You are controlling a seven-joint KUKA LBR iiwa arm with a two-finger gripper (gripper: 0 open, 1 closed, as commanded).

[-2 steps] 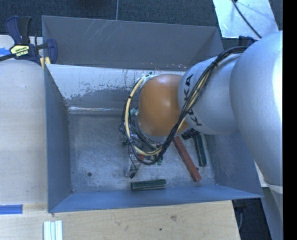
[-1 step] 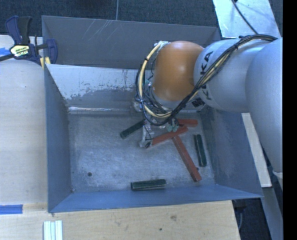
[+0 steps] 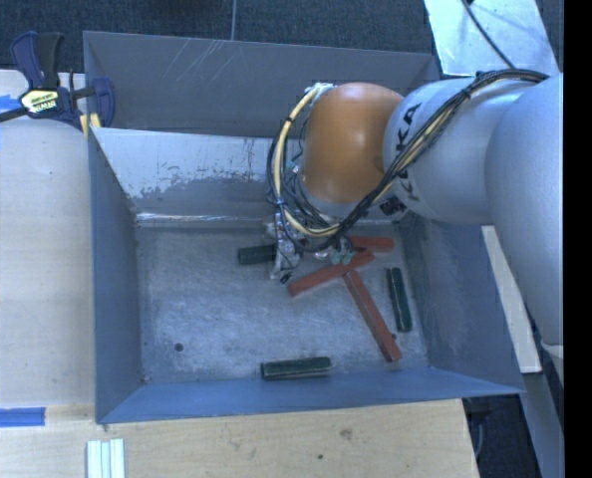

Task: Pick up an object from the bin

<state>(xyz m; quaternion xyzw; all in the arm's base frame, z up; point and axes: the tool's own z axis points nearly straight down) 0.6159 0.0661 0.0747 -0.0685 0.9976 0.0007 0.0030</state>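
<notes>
Red-brown stick (image 3: 321, 279) beside gripper (image 3: 284, 259) (state cannot be told) appears light and rigid; grasp across its narrow width.

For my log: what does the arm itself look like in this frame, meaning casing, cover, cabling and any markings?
The silver-grey rounded arm casing carries dark lettering near the wrist. A glossy orange dome-shaped cover caps the wrist. Black and yellow cables loop around that cover and run along the casing. Beneath it sits a small metallic gripper.
</notes>
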